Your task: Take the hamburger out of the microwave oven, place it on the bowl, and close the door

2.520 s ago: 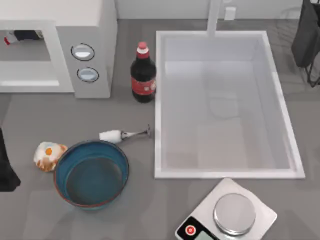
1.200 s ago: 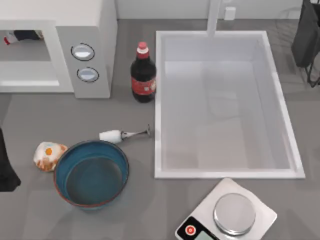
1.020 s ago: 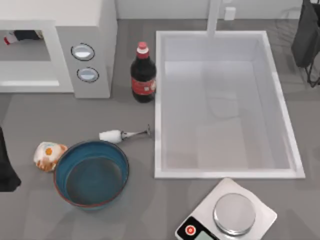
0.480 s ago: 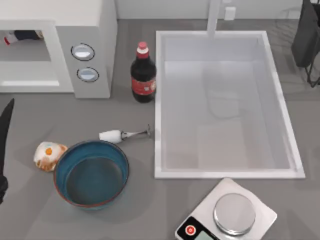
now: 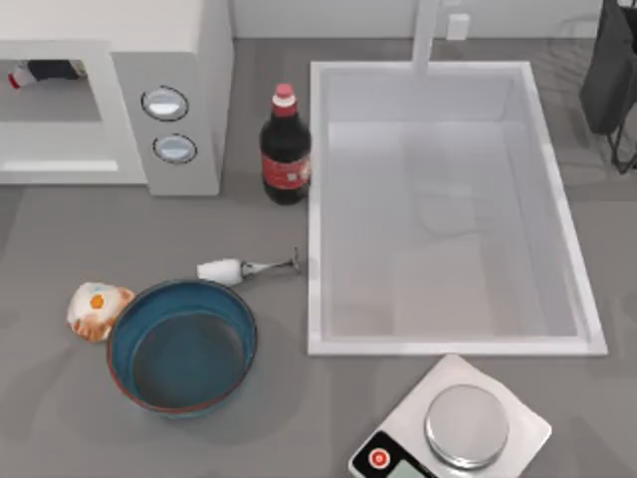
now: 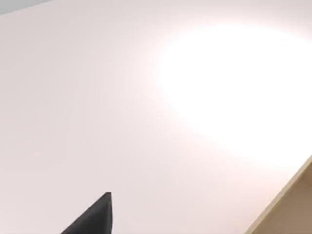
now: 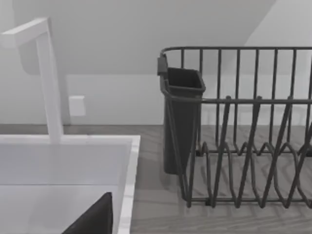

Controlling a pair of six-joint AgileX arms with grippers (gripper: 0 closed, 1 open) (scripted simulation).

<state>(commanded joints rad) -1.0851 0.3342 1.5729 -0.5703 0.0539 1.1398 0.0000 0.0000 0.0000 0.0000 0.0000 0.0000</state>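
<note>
Hamburger: on the table just beside the bowl's left rim, not in it, well apart from the microwave
Sink: white basin, we see it take up the table's right half; faucet at its far edge
Microwave: far left, front cavity open to us, small dark-and-red item inside
Bowl: blue, near left, upright
Dish rack: dark wire, beside the sink
Scale: near edge, below the sink
Bottle: dark, red cap, upright between microwave and sink
White-handled utensil: lying on its side just above the bowl
Right arm: far right corner; jaws, we cannot tell
Left gripper: dark tip against a white surface; jaws, we cannot tell
</note>
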